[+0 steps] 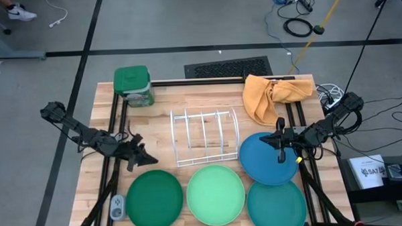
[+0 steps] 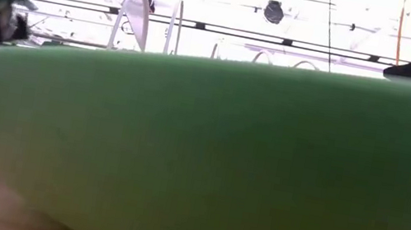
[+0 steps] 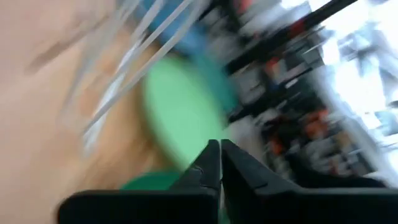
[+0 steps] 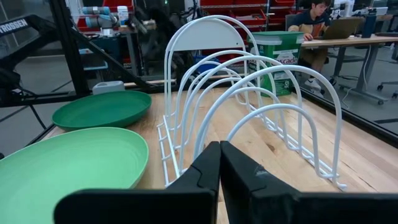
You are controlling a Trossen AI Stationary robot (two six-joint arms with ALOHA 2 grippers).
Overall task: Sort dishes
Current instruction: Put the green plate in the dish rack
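Four plates lie flat on the wooden table near its front edge: dark green [image 1: 154, 198], light mint green [image 1: 215, 193], teal [image 1: 276, 205] and, just behind the teal one, blue [image 1: 266, 158]. The mint plate fills the low view [image 2: 199, 156]. My left gripper [image 1: 145, 158] is shut and empty, above the table just behind the dark green plate; its fingers close together in the left wrist view [image 3: 219, 155]. My right gripper [image 1: 281, 150] is shut and empty above the blue plate's right part, pointing toward the white wire rack [image 4: 219, 155].
The white wire rack [image 1: 205, 136] stands mid-table between the grippers. A green-lidded container [image 1: 133, 85] stands at the far left and an orange cloth [image 1: 274, 97] lies at the far right. A small grey device [image 1: 117, 206] lies by the dark green plate. A person sits in the room beyond [image 4: 317, 18].
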